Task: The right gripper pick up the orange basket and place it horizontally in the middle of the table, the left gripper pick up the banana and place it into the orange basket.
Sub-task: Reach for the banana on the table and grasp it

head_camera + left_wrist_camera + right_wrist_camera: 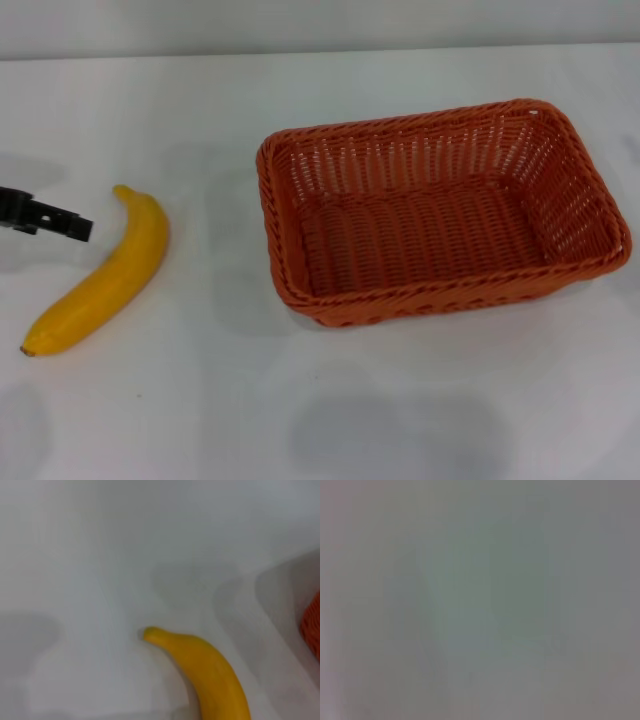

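lying on the white table (200, 400), the banana (105, 277) is seen at the left, well apart from the upright orange basket (440, 215) at centre-right. the left gripper (45, 216) is found just beside the banana's stem end; whether its jaws are apart cannot be told.

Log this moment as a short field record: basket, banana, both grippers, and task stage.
orange basket: upright on the table, long side across the view, toward the robot's right, empty
banana: lying on the table to the robot's left of the basket, apart from it
left gripper: at the left edge of the head view, beside the banana's stem end, holding nothing; jaw state unclear
right gripper: not in view
task stage: basket appears placed; banana not yet picked up
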Controlling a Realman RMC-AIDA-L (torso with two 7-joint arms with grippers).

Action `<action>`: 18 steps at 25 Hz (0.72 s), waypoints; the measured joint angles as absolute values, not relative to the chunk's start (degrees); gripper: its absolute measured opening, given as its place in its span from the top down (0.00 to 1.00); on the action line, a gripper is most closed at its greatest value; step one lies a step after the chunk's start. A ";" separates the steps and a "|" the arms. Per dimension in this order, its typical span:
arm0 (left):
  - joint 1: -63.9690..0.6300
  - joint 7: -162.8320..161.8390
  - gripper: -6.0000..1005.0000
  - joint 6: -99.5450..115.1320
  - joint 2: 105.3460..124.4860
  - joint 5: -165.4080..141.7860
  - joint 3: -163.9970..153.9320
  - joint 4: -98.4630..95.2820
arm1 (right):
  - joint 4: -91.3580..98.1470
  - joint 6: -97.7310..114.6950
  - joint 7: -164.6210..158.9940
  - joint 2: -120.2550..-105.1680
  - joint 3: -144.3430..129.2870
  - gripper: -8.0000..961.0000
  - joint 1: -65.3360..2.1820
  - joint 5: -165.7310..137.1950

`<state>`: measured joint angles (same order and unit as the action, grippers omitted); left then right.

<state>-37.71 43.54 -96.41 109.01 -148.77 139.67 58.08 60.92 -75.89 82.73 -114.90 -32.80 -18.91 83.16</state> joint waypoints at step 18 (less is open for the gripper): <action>-44.89 40.60 0.22 -88.08 112.13 -154.31 130.90 45.39 | 57.37 -75.64 83.87 -115.01 -32.95 0.13 -19.59 83.76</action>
<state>-44.89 40.60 -88.08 112.13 -154.31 130.90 45.39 57.37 -75.64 83.86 -115.01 -32.95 -19.59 83.76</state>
